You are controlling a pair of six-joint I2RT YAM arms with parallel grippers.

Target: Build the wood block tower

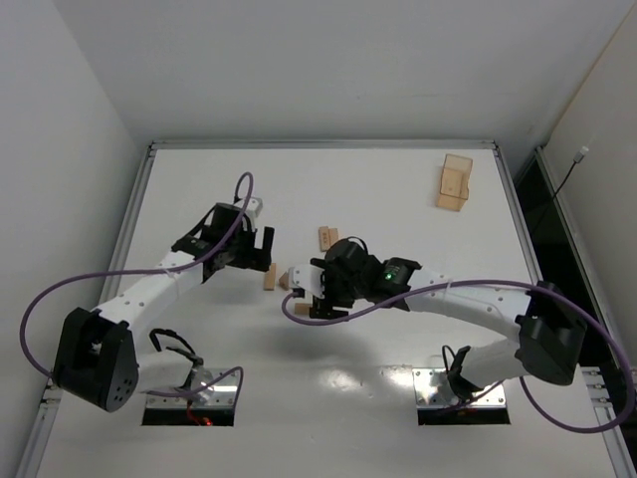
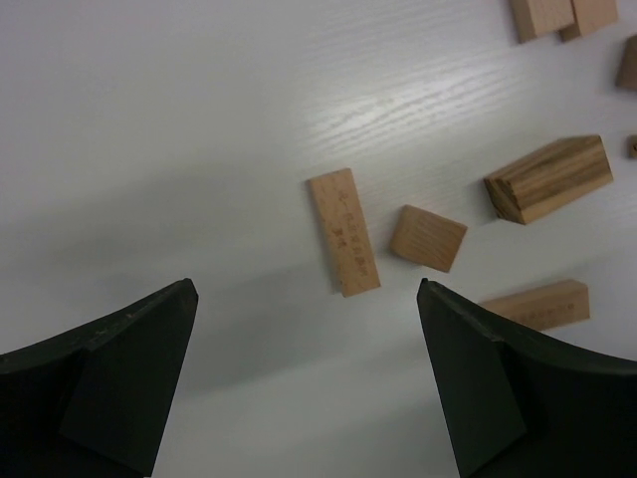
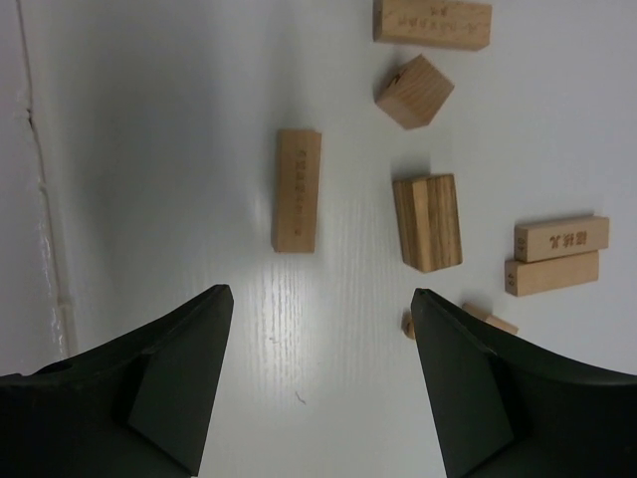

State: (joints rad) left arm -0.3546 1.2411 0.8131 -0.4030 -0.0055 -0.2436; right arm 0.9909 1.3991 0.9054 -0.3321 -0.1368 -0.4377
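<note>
While they lie scattered flat on the white table [image 1: 398, 199], the wood blocks [image 3: 428, 221] sit well apart from the amber box [image 1: 455, 183] | left gripper [image 2: 306, 289]: jaws spread wide, holding nothing, over the blocks farther from that box | right gripper [image 3: 320, 294]: jaws apart, empty, over the nearer ones

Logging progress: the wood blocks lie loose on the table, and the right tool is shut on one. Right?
No. The right tool is open and holds nothing, as the right wrist view shows; the wood blocks do lie loose on the table.
</note>
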